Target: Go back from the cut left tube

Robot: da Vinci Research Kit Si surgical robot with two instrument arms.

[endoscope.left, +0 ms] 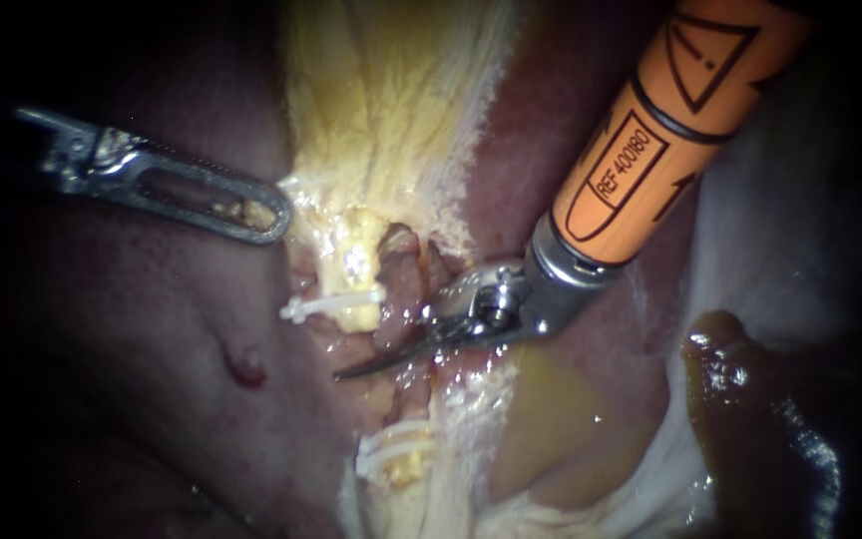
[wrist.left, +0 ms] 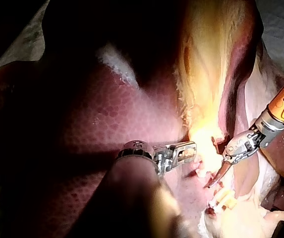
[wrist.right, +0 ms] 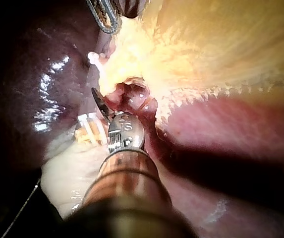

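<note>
Nearest the endoscope: right instrument [endoscope.left: 349, 371], curved blades closed together and empty, lying across the gap in the cut left tube [endoscope.left: 356, 269]. The tube's upper stump carries the upper clip [endoscope.left: 336, 304], its lower stump the lower clips [endoscope.left: 391, 449]. Farther back, left instrument [endoscope.left: 271, 220] is clamped on the gallbladder [endoscope.left: 381, 110] edge, over the liver [endoscope.left: 152, 319].

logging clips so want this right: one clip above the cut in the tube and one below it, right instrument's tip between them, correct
Not quite: the endoscope view shows two clips below the cut, not one. One clip is above it, with the tip of the right instrument between them.
</note>
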